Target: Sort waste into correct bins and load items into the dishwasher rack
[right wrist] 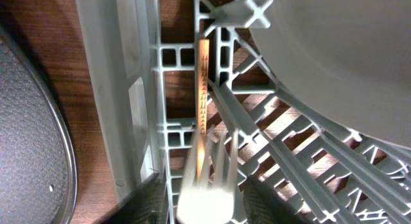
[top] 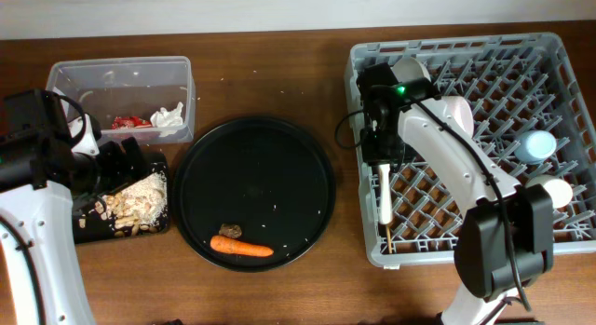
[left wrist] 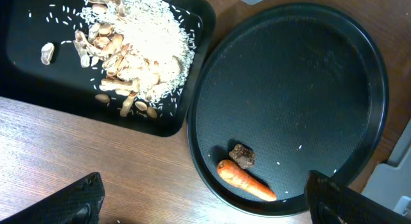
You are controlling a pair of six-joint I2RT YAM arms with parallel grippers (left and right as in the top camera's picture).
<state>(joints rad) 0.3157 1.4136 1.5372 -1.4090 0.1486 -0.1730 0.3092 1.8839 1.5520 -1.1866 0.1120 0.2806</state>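
Your right gripper [right wrist: 207, 208] straddles the white plastic fork [top: 384, 196] above the thin wooden chopstick [right wrist: 203, 83] in the grey lattice dishwasher rack [top: 484, 83]; whether it clamps is unclear; settle the fork flat before lifting.

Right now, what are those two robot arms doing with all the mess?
They are tidying up. The right gripper straddles the white plastic fork above a wooden chopstick in the grey dishwasher rack; whether it clamps is unclear. The left gripper hovers open near the black tray of food scraps. A carrot and a small brown lump wait on the round black tray. The red wrapper and tissue are already in the clear tub.
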